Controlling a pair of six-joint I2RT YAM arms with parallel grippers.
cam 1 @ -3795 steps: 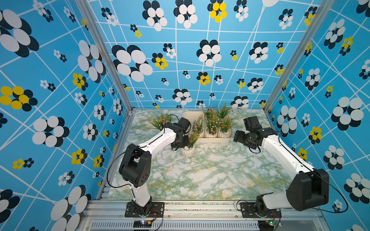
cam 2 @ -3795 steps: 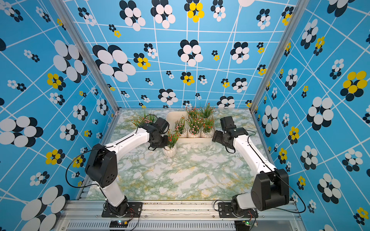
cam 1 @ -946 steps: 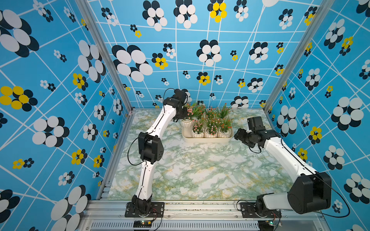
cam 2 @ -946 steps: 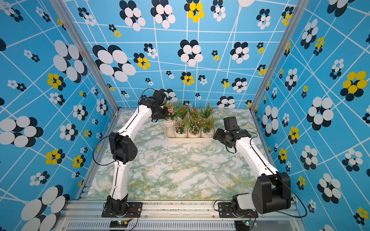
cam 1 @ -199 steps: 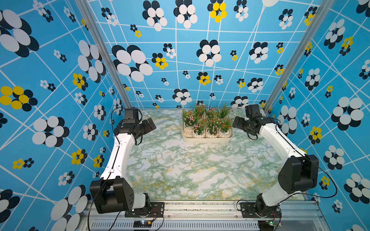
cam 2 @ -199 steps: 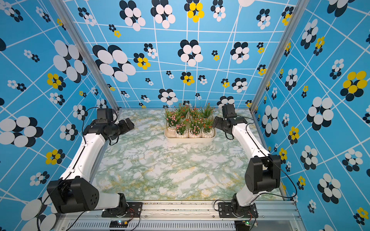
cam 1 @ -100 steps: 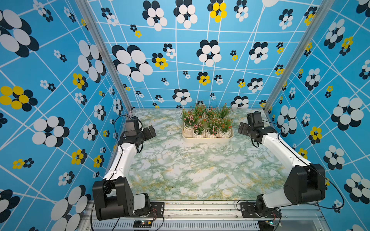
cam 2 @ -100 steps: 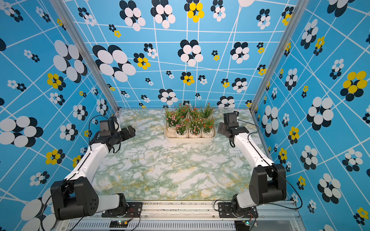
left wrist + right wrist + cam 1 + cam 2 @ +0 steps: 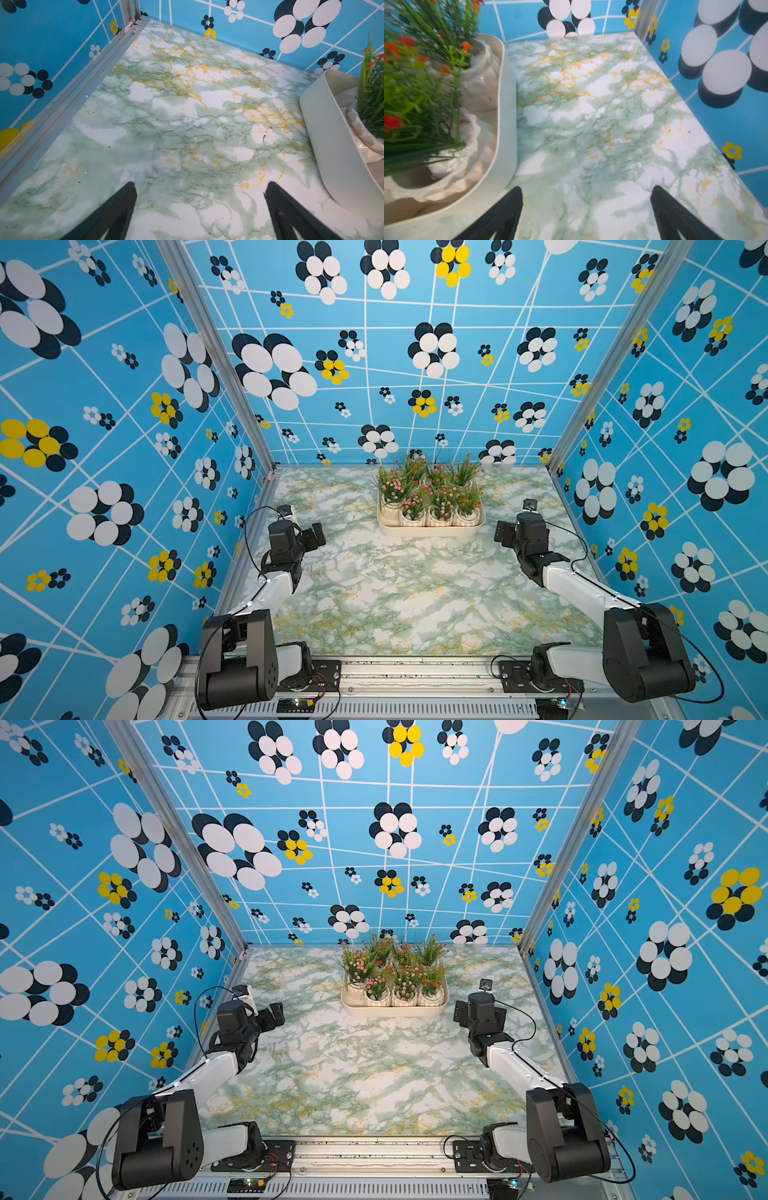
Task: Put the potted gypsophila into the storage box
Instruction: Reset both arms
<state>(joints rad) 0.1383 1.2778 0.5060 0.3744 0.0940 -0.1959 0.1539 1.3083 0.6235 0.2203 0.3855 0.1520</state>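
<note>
Potted gypsophila point(image 9: 432, 493) filled the storage box point(image 9: 430, 530) near the tabletop's point(image 9: 415, 597) far edge.
We saw the left gripper point(image 9: 315, 536) and right gripper point(image 9: 501, 533) empty, jaws wide, clear of the box, bare marble between them.

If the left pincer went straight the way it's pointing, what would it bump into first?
Probably the bare table, just beside the box. The open left pincer tilts down toward the marble, and nothing lies between. Depth is hard to judge, so it's a guess.
</note>
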